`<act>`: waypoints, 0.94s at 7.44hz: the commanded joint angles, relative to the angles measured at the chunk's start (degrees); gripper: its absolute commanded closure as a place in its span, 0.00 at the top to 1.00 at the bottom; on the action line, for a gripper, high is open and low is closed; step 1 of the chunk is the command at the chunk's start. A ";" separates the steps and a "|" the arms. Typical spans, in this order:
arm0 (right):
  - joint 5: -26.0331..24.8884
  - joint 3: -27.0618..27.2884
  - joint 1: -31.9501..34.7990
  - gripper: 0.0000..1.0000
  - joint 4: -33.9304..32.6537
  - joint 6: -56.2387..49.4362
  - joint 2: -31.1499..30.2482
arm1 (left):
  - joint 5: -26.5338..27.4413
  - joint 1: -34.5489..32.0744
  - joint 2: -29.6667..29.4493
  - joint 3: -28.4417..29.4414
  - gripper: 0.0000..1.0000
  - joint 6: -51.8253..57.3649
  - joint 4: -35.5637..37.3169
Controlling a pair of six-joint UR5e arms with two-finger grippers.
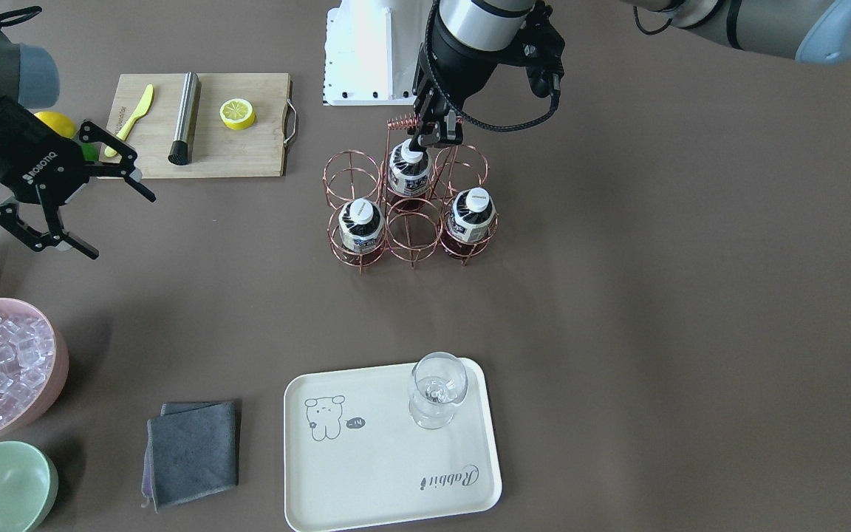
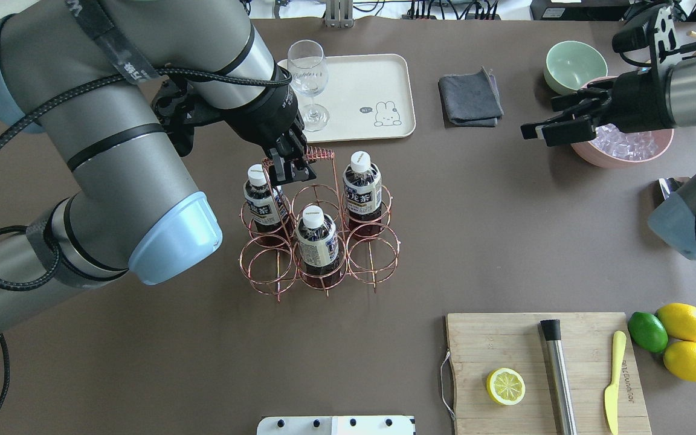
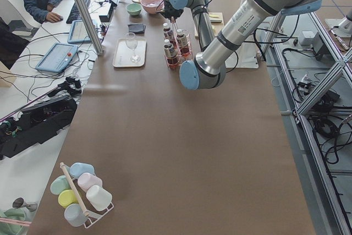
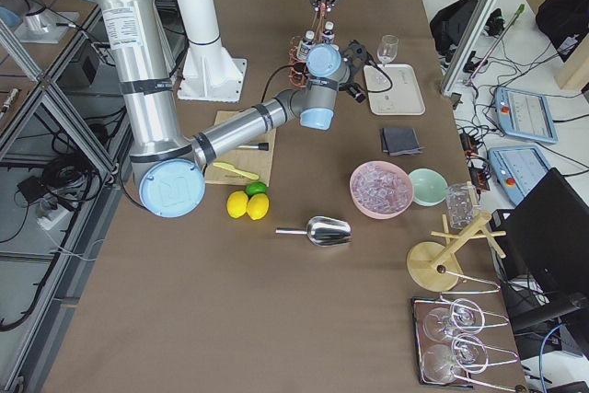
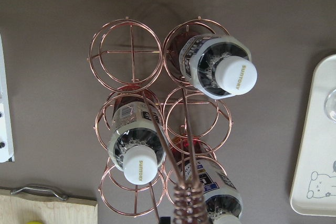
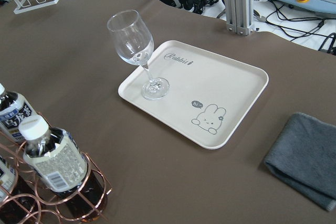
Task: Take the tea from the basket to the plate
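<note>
My left gripper [image 2: 292, 171] hangs over the basket [image 2: 374, 244], at its coiled handle [image 2: 318, 154]. The three teas [image 2: 318, 238] stand upright in their ring cells, so I judge that one can only come out straight up, taken by the cap. My jaws look partly open and hold the handle. The plate [image 2: 378, 78] beyond has bare room beside the glass [image 2: 310, 75]. My left arm reaches forward with the wrist pointing down. My right gripper [image 2: 538, 116] is well apart, spread wide and empty.
</note>
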 commanded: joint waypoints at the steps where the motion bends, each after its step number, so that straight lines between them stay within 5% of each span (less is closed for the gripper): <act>1: -7.60 0.62 -7.05 0.99 1.26 4.69 4.54 | 0.06 0.60 -0.06 -0.02 0.00 -0.59 -0.09; 5: -25.54 1.95 -21.99 0.99 1.96 6.98 8.67 | 0.15 1.13 -0.06 -0.81 0.00 -2.52 -0.09; 7: -28.47 1.86 -24.13 0.99 1.61 7.51 9.38 | 0.06 1.31 -0.14 -0.90 0.00 -2.70 -0.09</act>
